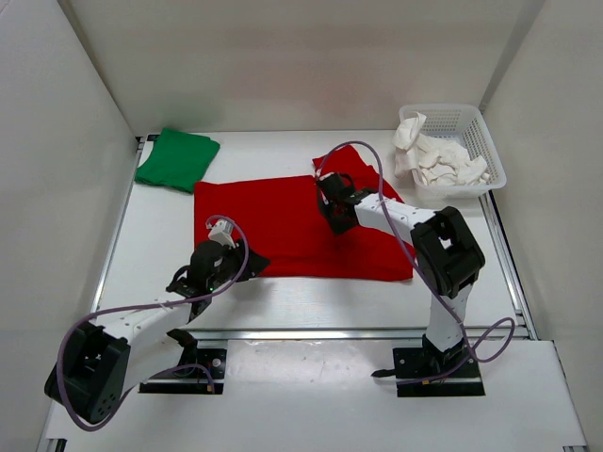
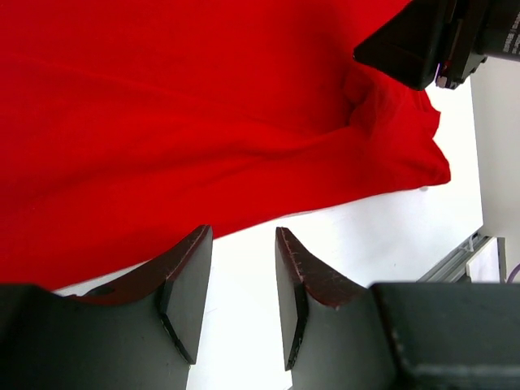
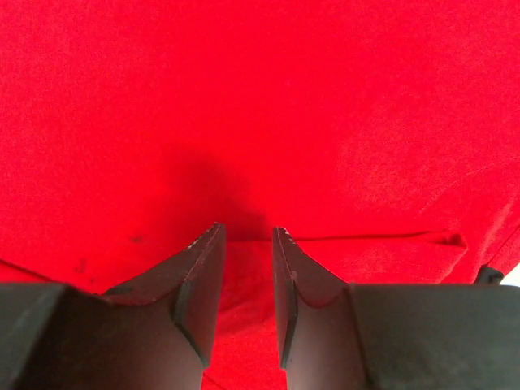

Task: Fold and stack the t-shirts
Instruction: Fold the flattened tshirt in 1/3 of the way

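Holding nothing in either part-open set of jaws: right gripper (image 3: 244, 231) over the red t-shirt (image 1: 273, 221) spread on the table (image 1: 311, 301), left gripper (image 2: 242, 231) just beside its near edge; soft, light, floppy cloth, probably best pinched at a hem corner.

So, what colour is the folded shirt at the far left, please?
The shirt is bright green; top external view.

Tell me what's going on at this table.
A red t-shirt lies spread out in the middle of the table. The right gripper hovers low over its far right part, jaws apart, holding nothing. The left gripper is at the shirt's near left edge, also open and empty. A green t-shirt lies folded in the far left corner, and a white t-shirt is crumpled in the basket at far right.
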You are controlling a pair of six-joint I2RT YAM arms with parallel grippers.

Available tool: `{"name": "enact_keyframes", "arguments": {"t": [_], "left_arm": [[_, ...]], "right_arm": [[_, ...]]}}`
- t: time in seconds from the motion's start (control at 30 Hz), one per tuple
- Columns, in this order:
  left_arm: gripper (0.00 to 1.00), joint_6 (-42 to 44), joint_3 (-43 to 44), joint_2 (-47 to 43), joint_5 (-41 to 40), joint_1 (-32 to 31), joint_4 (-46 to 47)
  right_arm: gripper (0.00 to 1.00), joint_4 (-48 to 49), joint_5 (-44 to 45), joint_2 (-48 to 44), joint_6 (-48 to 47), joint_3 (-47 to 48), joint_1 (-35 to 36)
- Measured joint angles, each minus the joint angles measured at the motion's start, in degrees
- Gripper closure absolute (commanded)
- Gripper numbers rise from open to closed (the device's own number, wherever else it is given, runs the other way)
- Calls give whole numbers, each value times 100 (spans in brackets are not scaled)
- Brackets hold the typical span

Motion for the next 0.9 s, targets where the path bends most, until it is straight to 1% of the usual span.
{"name": "enact_keyframes", "arguments": {"t": [0.17,0.47,0.73,0.9], "left_arm": [[52,2,-22,-57,31,68,-13],[53,-26,-81,-59,70,68,59],[54,-72,-107,-35,72,55,125],[54,-105,-116,-35,70,55,166]], "right_arm": [[71,-142,72,28,-103,0,120],[70,-146,-262,26,-208,-7,140],[70,-192,-334,28,-236,-28,66],[75,-352,-382,28,-245,-28,61]]}}
